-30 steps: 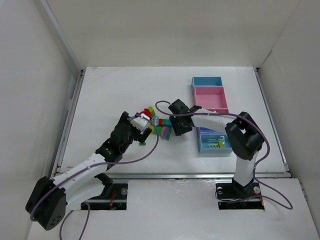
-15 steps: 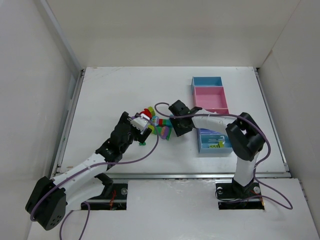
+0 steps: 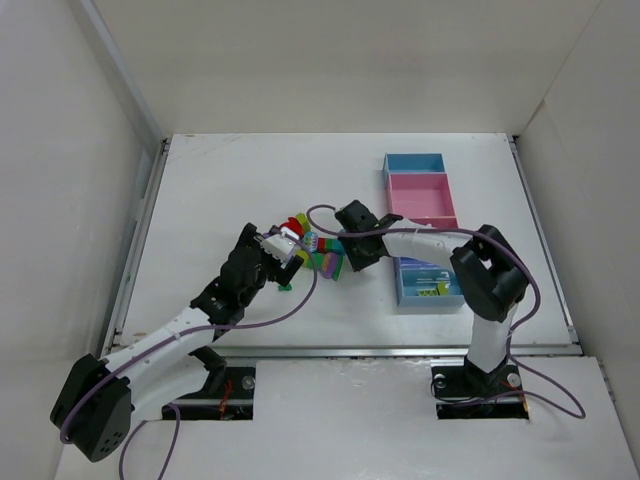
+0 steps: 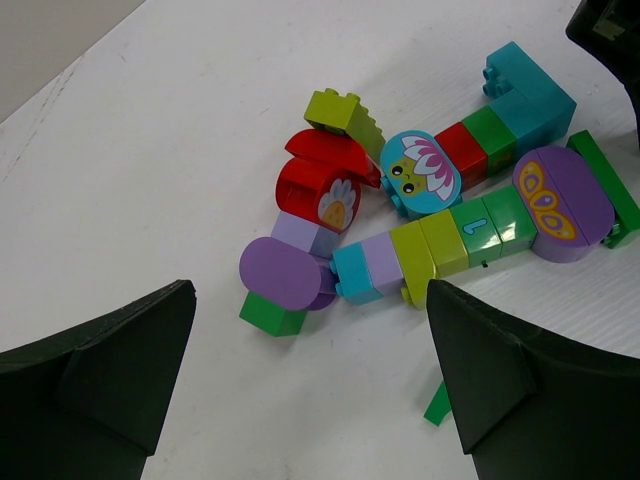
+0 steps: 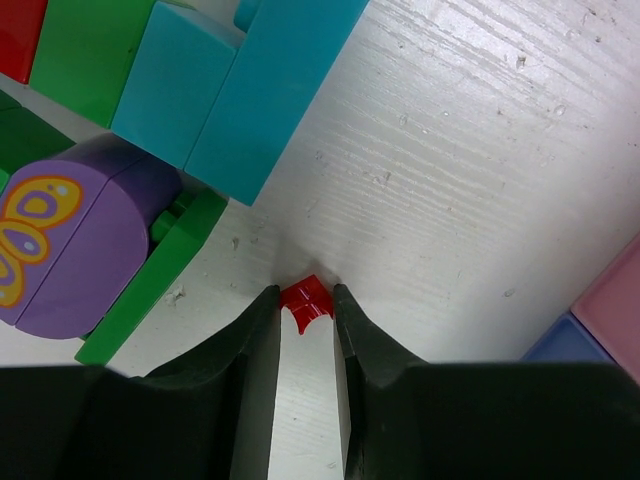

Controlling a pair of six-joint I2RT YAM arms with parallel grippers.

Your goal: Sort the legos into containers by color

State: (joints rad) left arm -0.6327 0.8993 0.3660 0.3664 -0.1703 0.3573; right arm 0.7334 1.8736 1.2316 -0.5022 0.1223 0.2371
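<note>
The legos [image 3: 318, 252] lie in a pile at mid-table. In the left wrist view they include a red round piece [image 4: 318, 186], a teal face piece [image 4: 418, 170], a purple butterfly piece [image 4: 560, 200] and a row of joined bricks [image 4: 440, 245]. My left gripper [image 4: 308, 335] is open and hovers just near of the pile [image 3: 284, 250]. My right gripper [image 5: 306, 300] is shut on a tiny red lego [image 5: 306, 297] touching the table, right of the pile [image 3: 358, 258]. The containers show as a light blue bin [image 3: 415, 162], a pink bin [image 3: 421, 196] and a blue bin [image 3: 428, 280].
The right arm [image 3: 430, 242] crosses over the middle of the container strip and hides part of it. The blue bin holds a few small pieces [image 3: 432, 289]. A large teal brick [image 5: 250, 90] and a green plate [image 5: 150, 290] lie close to the left of the right fingers.
The right wrist has shifted very slightly away and to the left. The left arm and the pile have not visibly moved.
</note>
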